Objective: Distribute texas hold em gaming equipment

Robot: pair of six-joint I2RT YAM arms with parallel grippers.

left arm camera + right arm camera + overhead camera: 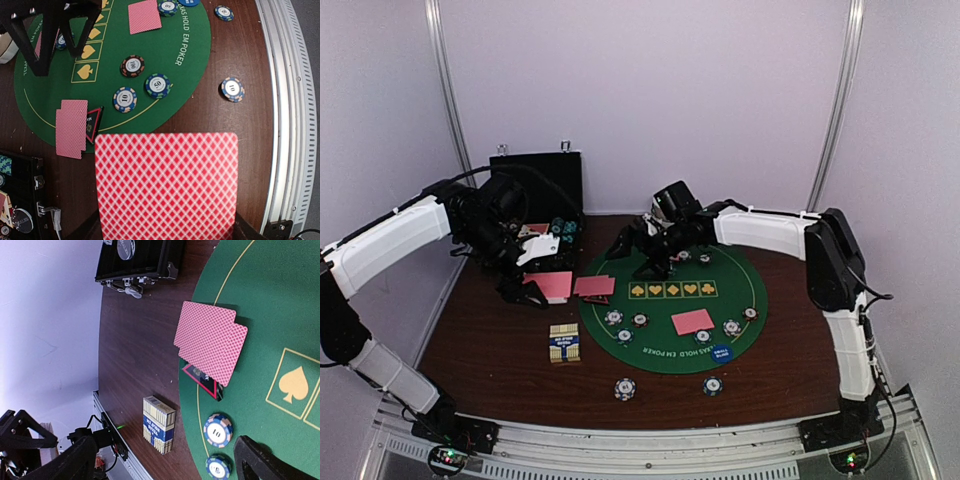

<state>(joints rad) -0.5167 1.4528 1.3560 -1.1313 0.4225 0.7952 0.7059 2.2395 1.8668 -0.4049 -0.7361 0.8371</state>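
About ten chips [625,388], four cards [692,321], one deck box [564,343]

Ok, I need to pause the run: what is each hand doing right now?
Left hand: closed, holding a deck of pink-backed cards.
Right hand: open, empty.

Black case [535,180], green felt mat [720,300], brown table [480,360]

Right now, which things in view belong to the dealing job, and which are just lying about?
Job: held deck of cards, card pair, poker chips, red triangular button.
Lying about: black case, striped box.
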